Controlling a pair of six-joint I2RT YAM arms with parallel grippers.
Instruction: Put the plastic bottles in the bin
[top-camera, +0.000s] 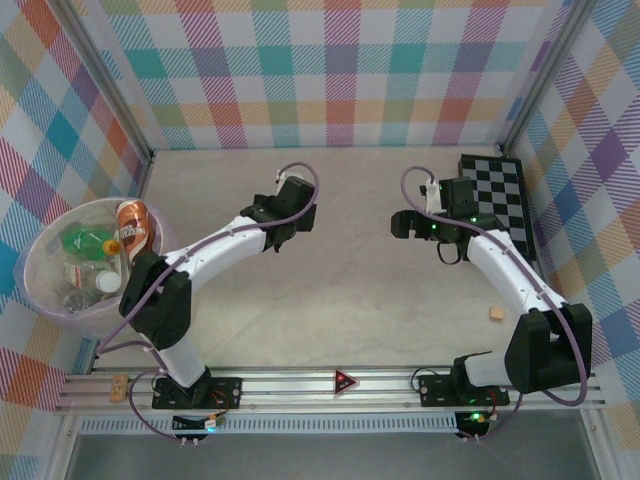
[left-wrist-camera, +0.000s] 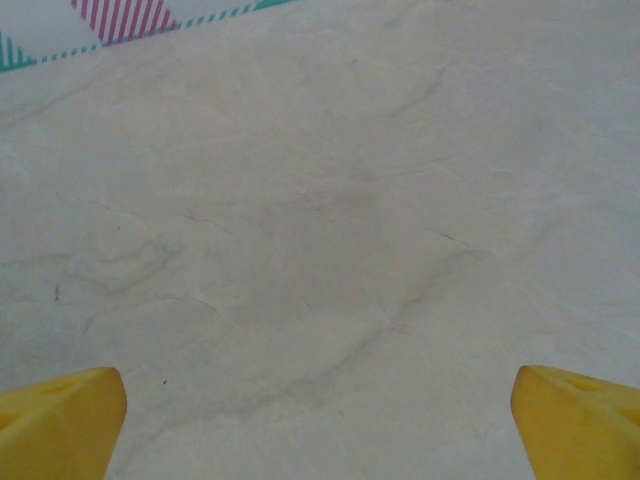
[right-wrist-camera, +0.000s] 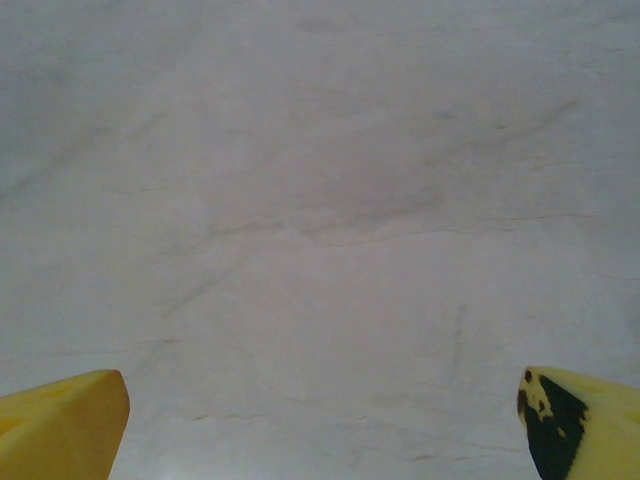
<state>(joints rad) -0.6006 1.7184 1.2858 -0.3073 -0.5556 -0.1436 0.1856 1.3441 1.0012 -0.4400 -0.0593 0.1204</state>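
Bottles: lying in the bin.
Jaws: both pairs apart, holding nothing.
Next: I'd scan the surface, then park.

Table with bin, checkerboard, small block

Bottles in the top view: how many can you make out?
4, all in the bin: an orange bottle against its right rim, a green bottle beside it, two clear bottles nearer the arms. More may lie hidden underneath.
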